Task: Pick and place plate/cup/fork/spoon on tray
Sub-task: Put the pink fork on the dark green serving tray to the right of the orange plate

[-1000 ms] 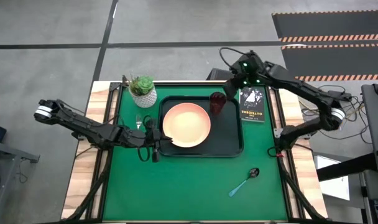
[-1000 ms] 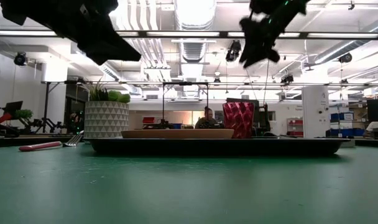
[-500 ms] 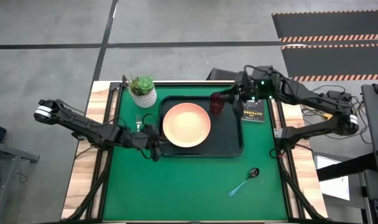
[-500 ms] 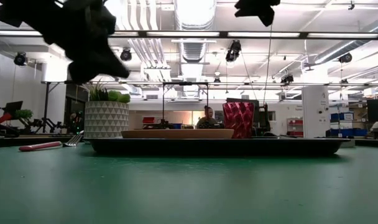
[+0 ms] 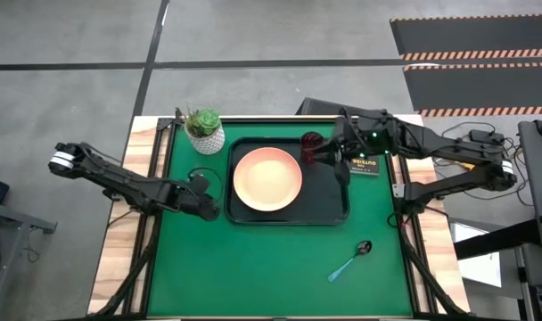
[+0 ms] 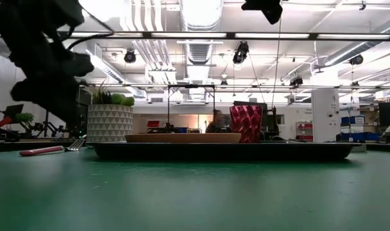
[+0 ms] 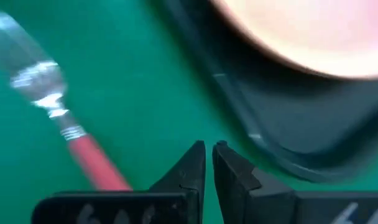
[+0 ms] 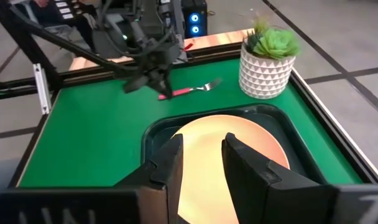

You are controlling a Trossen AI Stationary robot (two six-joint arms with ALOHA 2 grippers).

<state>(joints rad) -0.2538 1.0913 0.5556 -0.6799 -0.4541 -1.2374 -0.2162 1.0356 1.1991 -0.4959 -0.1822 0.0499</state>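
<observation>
The salmon-pink plate [image 5: 266, 178] and the dark maroon cup [image 5: 312, 146] sit in the dark tray [image 5: 333, 209]. The pink-handled fork [image 7: 83, 158] lies flat on the green mat to the left of the tray, tines toward the far edge; it also shows in the right wrist view [image 8: 189, 89]. The blue-handled spoon [image 5: 349, 261] lies on the mat near the right front. My left gripper [image 7: 209, 155] hovers shut and empty by the tray's near-left corner, next to the fork's handle. My right gripper [image 8: 202, 155] is open and empty above the tray's right end, beside the cup.
A white pot with a green plant [image 5: 204, 129] stands at the far left of the mat. A small black booklet [image 5: 362, 162] lies to the right of the tray, under my right arm. Bare green mat lies in front of the tray.
My left gripper has drawn back from the tray's near-left corner toward the table's left edge and gone lower. My right gripper has come from the table's far edge toward the near edge, over the tray's right end beside the cup.
</observation>
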